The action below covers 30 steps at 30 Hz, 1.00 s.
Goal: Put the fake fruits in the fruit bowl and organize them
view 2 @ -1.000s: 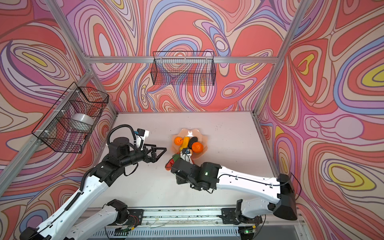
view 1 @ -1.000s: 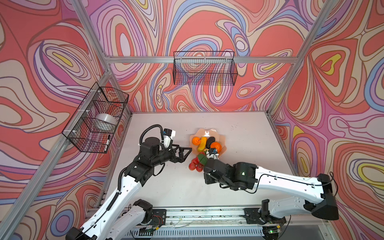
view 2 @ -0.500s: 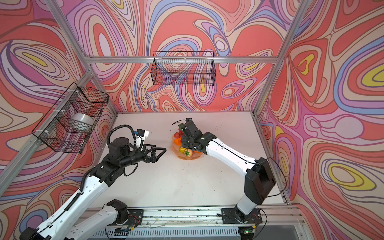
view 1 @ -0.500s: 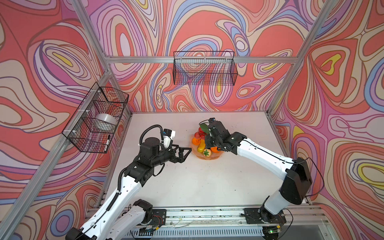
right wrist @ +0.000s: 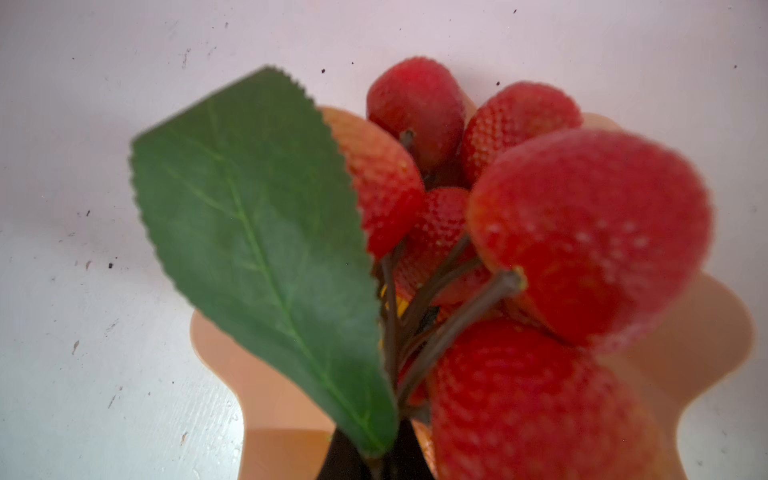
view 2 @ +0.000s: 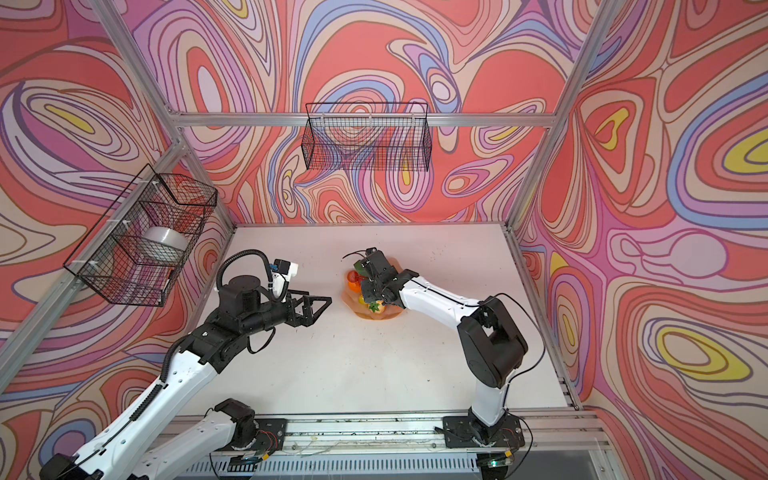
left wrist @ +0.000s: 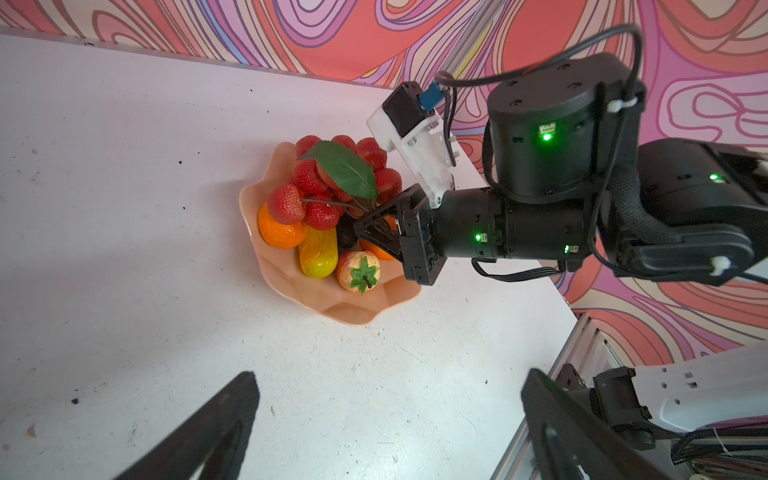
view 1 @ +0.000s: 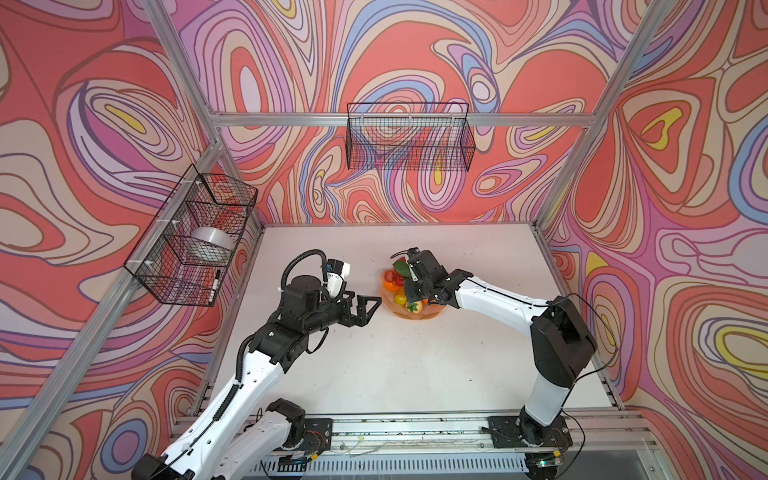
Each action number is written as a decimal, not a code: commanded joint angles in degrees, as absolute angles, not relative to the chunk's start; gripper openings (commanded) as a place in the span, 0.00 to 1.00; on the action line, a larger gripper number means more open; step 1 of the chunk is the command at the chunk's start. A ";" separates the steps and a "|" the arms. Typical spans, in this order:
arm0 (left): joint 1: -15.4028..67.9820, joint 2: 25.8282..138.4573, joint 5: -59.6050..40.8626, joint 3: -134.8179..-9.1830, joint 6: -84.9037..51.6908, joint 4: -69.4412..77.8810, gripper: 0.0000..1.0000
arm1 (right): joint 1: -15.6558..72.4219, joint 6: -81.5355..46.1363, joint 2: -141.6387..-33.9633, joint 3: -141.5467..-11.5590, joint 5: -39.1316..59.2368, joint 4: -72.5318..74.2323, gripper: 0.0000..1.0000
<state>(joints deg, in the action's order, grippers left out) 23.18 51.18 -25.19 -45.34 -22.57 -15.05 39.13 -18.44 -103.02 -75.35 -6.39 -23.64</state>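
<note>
Item: cluster of red berries point(left wrist: 332, 183) with green leaf, pinched by its stem bundle in the closed right gripper point(left wrist: 368, 222) over the fruit bowl point(left wrist: 353, 316), likely so it crowns the pile; contact with the pile cannot be told. Bowl contents, packed low: yellow-orange gourd point(left wrist: 318, 255), strawberry point(left wrist: 357, 270), orange point(left wrist: 280, 232), dark avocado point(left wrist: 347, 239). Left gripper point(view 1: 372, 311): jaws wide, empty, poised beside the bowl, apparently keeping clear.

No readable text or labels anywhere
</note>
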 commanded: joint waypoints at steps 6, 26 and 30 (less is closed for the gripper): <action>22.93 50.63 -24.07 -46.63 -21.16 -16.75 1.00 | 39.20 -21.23 -97.88 -70.95 -6.43 -23.16 0.35; 22.89 49.33 -8.07 -44.53 -15.62 -12.54 1.00 | 37.51 -16.52 -63.30 -42.49 -27.92 -2.07 0.98; 22.91 49.32 3.44 -37.85 -7.17 -1.76 1.00 | 27.02 -11.37 -57.16 -31.09 -25.75 9.46 0.98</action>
